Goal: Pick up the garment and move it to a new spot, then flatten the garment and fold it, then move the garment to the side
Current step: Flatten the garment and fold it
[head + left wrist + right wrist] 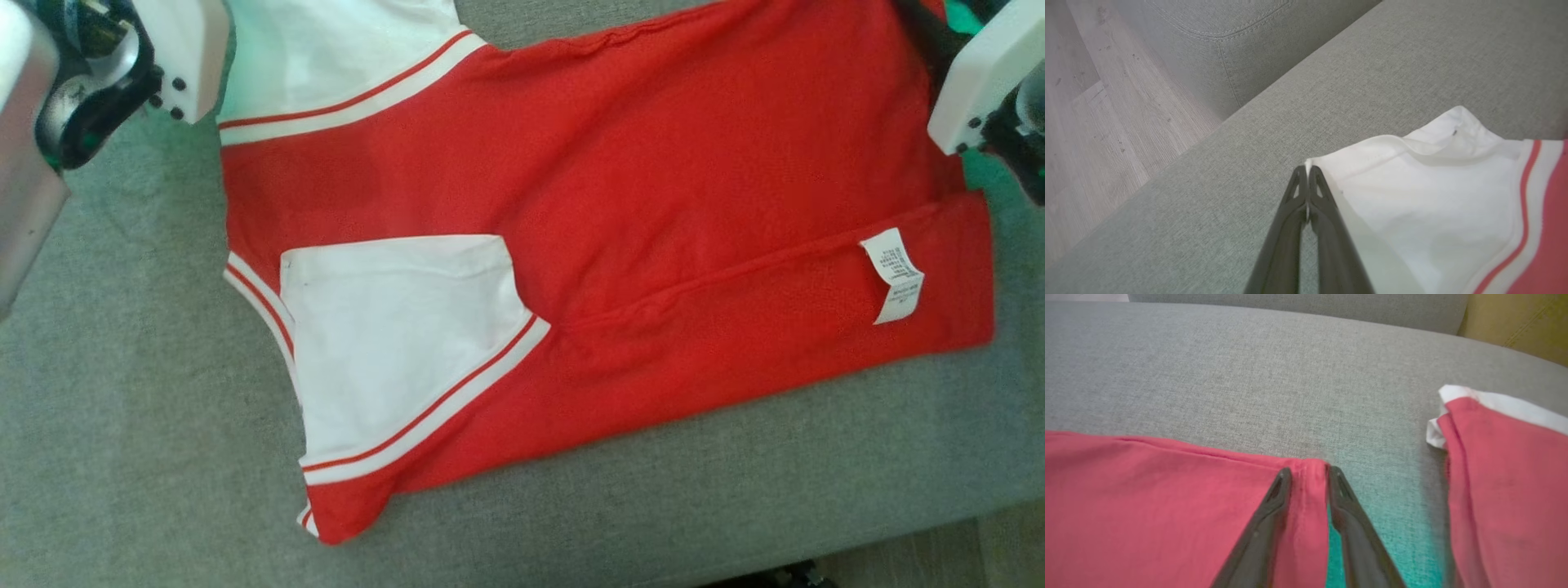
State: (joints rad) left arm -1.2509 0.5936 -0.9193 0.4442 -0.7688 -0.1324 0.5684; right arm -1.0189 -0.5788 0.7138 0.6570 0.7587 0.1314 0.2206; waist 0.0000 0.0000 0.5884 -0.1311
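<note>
Tightly closed left jaws on garment (1433,212) corner

There is one garment (653,204), red, with two white sleeves, a lower sleeve (392,343) and an upper sleeve (326,57), and one white label (894,275). Two grippers count here, one left gripper (1306,171) and one right gripper (1306,471), each with two dark fingers. Beneath lie one grey sofa (122,408) and one wooden floor (1106,122).
</note>
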